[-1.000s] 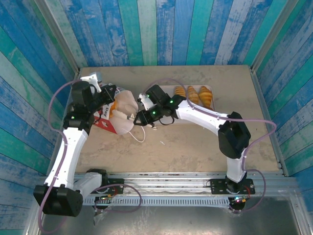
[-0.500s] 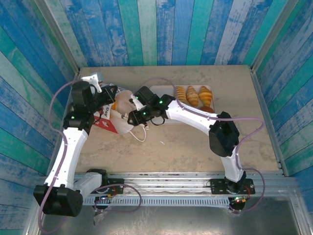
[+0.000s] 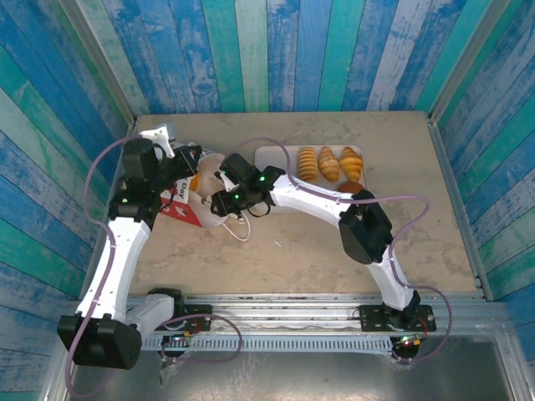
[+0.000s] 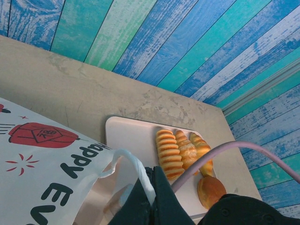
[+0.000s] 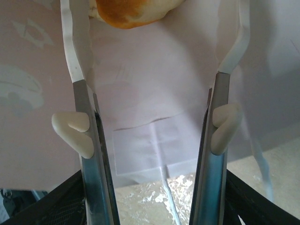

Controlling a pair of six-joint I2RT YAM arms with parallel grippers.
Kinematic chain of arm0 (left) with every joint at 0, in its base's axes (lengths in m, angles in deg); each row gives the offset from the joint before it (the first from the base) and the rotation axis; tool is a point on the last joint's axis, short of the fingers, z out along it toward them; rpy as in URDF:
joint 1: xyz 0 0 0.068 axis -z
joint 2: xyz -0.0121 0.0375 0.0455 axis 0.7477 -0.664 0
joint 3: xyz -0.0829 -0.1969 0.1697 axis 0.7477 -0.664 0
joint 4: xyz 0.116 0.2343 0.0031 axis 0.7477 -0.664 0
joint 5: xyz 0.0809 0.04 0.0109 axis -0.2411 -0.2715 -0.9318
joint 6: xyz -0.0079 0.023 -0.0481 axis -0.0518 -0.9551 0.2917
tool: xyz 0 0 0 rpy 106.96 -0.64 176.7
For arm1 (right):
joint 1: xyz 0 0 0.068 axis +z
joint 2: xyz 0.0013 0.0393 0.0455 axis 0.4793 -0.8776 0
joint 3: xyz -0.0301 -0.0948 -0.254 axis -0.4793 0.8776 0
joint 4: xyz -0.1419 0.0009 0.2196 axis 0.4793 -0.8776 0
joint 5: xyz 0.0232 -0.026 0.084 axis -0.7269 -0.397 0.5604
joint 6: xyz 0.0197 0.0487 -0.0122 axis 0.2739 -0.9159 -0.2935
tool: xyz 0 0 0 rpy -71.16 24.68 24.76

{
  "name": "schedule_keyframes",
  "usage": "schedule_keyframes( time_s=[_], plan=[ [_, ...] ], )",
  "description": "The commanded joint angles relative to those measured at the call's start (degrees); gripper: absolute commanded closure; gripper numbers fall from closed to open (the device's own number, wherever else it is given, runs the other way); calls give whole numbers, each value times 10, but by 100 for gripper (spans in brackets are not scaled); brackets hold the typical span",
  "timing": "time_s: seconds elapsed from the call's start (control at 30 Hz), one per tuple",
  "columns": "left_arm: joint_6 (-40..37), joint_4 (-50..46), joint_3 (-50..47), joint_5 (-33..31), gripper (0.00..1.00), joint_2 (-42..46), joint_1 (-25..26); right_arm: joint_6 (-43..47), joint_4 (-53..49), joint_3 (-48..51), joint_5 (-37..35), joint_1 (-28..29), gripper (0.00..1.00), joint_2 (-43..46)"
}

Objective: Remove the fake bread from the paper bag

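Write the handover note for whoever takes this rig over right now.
Left gripper: shut on the bag's white rim or handle, holding the mouth up.
Right gripper: open and empty, inside the bag mouth, with a bread just past its tips.
Done: four pieces lie on the tray, three long ones and a round bun.
Still to do: close on the bread in the bag and carry it out. How many more are inside cannot be told.
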Motion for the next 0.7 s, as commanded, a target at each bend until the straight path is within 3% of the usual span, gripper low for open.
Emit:
schedule_keyframes(
  time_s=[0.0,0.37,0.67],
  plan=[
    [0,18,1,14,100,-9,0,-10,9,-31,-14,2,35,-15],
    [0,16,4,9,100,-9,0,6,-22,-100,-31,1,35,-79],
    [-4,7,4,-21,100,-9,0,76,-32,-81,-60,6,47,-33]
  ],
)
